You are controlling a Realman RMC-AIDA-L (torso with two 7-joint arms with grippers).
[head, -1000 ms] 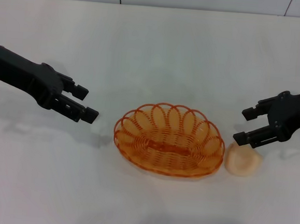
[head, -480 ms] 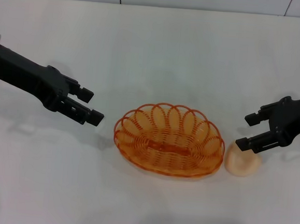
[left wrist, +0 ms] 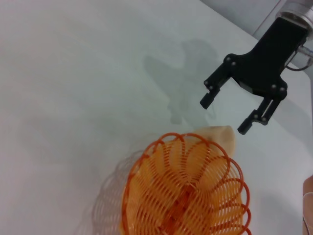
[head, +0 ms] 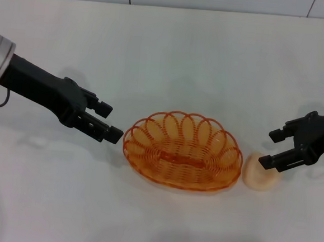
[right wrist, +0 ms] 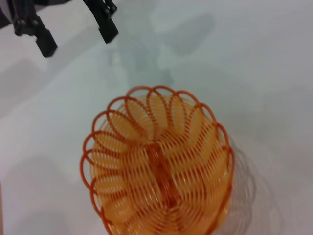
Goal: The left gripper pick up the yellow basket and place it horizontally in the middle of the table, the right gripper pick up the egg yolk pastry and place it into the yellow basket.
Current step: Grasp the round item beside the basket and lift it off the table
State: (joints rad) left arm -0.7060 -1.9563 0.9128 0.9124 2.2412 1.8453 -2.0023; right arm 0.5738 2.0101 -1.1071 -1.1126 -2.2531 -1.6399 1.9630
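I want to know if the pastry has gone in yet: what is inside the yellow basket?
Nothing: the yellow basket shows only its own wire weave. The egg yolk pastry lies on the table beside it, partly covered by the open right gripper.

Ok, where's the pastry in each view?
Head view: the pastry lies on the table at the basket's right end, under the open right gripper.
Left wrist view: the pastry peeks out behind the basket's far rim.
Right wrist view: not in it.
Shared landmark: the basket.
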